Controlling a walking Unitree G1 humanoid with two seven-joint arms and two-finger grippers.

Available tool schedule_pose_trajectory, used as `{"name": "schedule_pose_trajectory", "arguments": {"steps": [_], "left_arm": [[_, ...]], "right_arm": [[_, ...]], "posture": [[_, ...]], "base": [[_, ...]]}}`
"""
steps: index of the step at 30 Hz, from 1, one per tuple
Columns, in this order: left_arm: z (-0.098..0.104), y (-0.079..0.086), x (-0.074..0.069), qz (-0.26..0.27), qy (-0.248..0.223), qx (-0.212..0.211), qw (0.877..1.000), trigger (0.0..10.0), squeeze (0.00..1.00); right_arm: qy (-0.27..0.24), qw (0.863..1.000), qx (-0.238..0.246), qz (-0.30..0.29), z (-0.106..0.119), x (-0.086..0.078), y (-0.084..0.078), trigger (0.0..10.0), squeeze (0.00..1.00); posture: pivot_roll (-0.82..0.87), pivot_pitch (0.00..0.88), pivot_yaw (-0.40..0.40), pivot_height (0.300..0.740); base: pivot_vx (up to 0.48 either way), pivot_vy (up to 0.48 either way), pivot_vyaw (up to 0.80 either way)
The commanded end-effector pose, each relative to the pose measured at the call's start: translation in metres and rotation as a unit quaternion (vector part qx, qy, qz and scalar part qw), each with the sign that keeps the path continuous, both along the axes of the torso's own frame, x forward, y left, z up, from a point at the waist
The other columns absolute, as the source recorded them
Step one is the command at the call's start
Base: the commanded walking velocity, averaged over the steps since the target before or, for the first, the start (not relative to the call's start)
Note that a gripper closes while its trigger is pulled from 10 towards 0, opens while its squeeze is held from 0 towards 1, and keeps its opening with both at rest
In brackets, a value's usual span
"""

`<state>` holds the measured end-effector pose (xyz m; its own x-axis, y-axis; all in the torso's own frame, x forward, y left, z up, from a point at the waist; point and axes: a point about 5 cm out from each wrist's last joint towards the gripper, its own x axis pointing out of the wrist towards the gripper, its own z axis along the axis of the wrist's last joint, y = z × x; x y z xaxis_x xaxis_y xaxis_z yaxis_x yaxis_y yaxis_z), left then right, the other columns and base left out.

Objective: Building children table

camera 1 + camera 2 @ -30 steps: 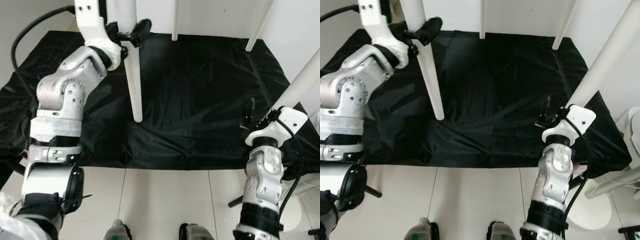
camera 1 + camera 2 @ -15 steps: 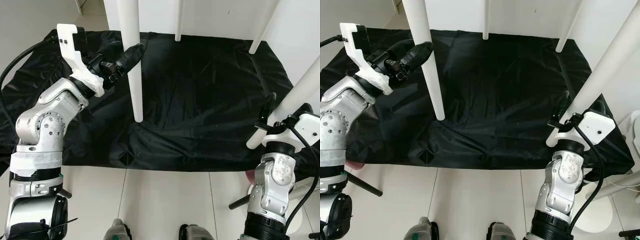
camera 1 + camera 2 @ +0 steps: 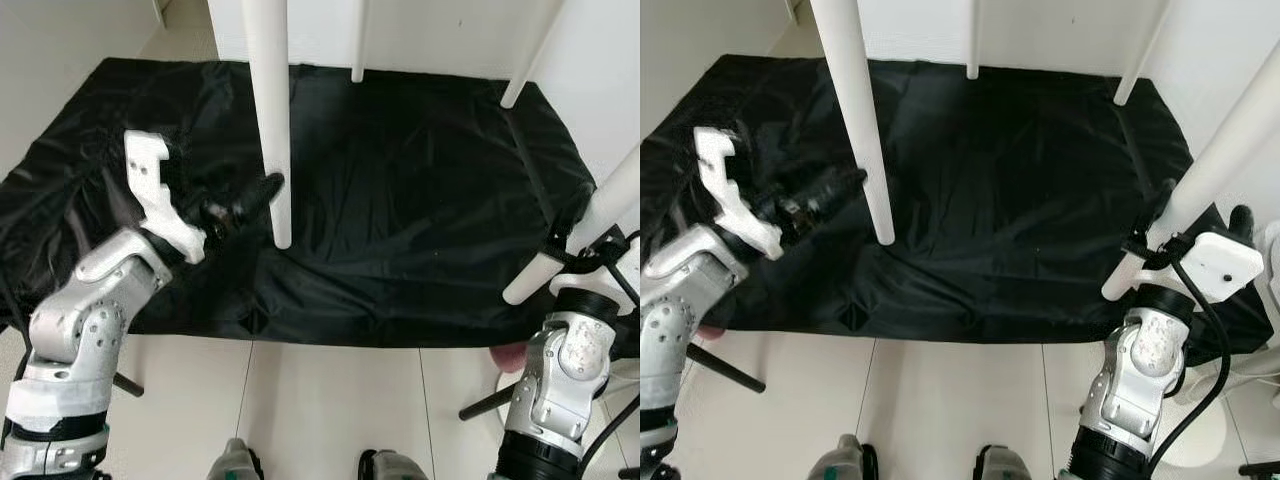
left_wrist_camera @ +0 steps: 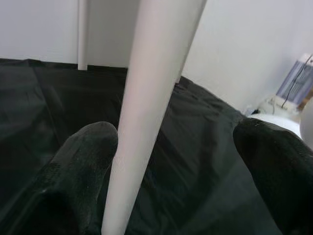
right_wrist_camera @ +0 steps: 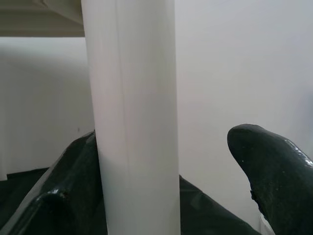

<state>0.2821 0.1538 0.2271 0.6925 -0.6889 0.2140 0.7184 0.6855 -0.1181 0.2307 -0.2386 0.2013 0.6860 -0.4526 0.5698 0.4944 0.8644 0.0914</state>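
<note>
Both claws stand wide: I see my left claw beside one white table leg, my right claw around another leg

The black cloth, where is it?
The crinkled black cloth lies spread over a table top under the four round white table legs, ahead of the robot; the left end effector is beside the nearest leg.

No text, label, brand, number or sign can be read anywhere in these views.
</note>
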Motion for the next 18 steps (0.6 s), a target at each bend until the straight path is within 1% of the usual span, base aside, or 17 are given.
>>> {"name": "schedule_pose_trajectory", "arguments": {"steps": [1, 3, 4, 6, 8, 9, 11, 14, 18], "left_arm": [[0.000, -0.008, -0.011, -0.065, -0.028, 0.020, 0.997, 10.0, 0.00], [0.000, -0.008, -0.011, -0.065, -0.028, 0.020, 0.997, 10.0, 0.00], [-0.002, -0.010, -0.013, -0.062, -0.035, 0.026, 0.997, 10.0, 0.00], [-0.006, -0.013, -0.018, -0.074, -0.033, 0.041, 0.996, 10.0, 0.00], [-0.006, -0.013, -0.018, -0.074, -0.033, 0.041, 0.996, 10.0, 0.00], [-0.008, -0.014, -0.021, -0.079, -0.033, 0.050, 0.995, 10.0, 0.00], [-0.011, -0.015, -0.023, -0.087, -0.029, 0.056, 0.994, 10.0, 0.00], [-0.011, -0.015, -0.023, -0.087, -0.029, 0.056, 0.994, 10.0, 0.00], [-0.018, -0.020, -0.028, -0.098, -0.027, 0.065, 0.993, 10.0, 0.00]], "right_arm": [[0.124, 0.990, 0.046, 0.044, -0.064, -0.030, 0.026, 10.0, 0.00], [0.124, 0.990, 0.046, 0.044, -0.064, -0.030, 0.026, 10.0, 0.00], [0.129, 0.988, 0.041, 0.071, -0.065, -0.028, 0.029, 10.0, 0.00], [0.137, 0.983, 0.038, 0.115, -0.066, -0.025, 0.033, 10.0, 0.00], [0.137, 0.983, 0.038, 0.115, -0.066, -0.025, 0.033, 10.0, 0.00], [0.141, 0.981, 0.038, 0.130, -0.067, -0.026, 0.034, 10.0, 0.00], [0.146, 0.979, 0.037, 0.135, -0.069, -0.027, 0.034, 10.0, 0.00], [0.146, 0.979, 0.037, 0.135, -0.069, -0.027, 0.034, 10.0, 0.00], [0.152, 0.978, 0.036, 0.141, -0.071, -0.029, 0.035, 10.0, 0.00]], "posture": [[0.00, 0.068, 0.018, 0.740], [0.00, 0.068, 0.018, 0.740], [0.00, 0.070, 0.020, 0.740], [0.01, 0.072, 0.017, 0.740], [0.01, 0.072, 0.017, 0.740], [0.01, 0.073, 0.018, 0.740], [0.01, 0.075, 0.019, 0.740], [0.01, 0.075, 0.019, 0.740], [0.01, 0.077, 0.022, 0.740]], "base": [[0.000, 0.000, 0.00], [0.000, 0.000, 0.00], [0.000, 0.000, 0.00], [0.000, 0.000, 0.00], [0.000, 0.000, 0.00], [0.000, 0.000, 0.00], [0.000, 0.000, 0.00], [0.000, 0.000, 0.00], [0.000, 0.000, 0.00]]}}
